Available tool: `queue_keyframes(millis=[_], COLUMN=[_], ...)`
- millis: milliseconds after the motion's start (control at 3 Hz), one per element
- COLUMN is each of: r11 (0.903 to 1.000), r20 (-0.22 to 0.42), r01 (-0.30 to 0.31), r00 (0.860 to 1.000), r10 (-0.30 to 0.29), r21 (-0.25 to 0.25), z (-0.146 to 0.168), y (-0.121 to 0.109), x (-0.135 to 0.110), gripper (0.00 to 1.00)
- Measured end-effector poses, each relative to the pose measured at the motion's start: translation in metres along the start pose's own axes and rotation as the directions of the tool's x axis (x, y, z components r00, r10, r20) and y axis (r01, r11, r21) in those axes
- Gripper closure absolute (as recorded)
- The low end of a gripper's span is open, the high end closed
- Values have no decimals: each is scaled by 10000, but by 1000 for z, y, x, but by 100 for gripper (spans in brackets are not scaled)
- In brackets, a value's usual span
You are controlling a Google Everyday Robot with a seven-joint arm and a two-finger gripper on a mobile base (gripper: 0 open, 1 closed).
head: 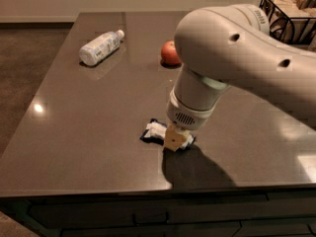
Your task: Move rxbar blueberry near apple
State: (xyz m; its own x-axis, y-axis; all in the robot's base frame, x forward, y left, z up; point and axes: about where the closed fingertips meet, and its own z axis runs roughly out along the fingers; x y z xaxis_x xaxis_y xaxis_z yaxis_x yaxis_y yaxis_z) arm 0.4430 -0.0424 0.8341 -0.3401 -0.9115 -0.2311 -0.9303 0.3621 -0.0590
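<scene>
Gripper (174,141) down on rxbar blueberry (154,131), partly hiding it.

I am counting one of each kind on the one surface (89,142). One gripper (175,139) is hanging right down on the single rxbar blueberry (154,131). One apple (169,53) is sitting well beyond the gripper. One white bottle (100,47) is lying beyond the gripper, off to the camera's left. One wire basket (291,15) is standing far beyond it at the right corner.
</scene>
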Motion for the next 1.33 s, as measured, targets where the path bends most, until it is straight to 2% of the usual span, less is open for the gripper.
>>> queue_keyframes(millis=[333, 667, 1000, 1333], r11=[10000, 9987, 9879, 9880], r20=[0, -109, -67, -87], r01=[-1, -498, -1472, -1467], r00=[10000, 9987, 9890, 9891], r10=[1, 499, 1477, 1473], r21=[0, 114, 487, 477], z=[0, -14, -47, -46], y=[0, -26, -79, -78], x=[0, 4, 4, 4], gripper=[100, 100, 100, 100])
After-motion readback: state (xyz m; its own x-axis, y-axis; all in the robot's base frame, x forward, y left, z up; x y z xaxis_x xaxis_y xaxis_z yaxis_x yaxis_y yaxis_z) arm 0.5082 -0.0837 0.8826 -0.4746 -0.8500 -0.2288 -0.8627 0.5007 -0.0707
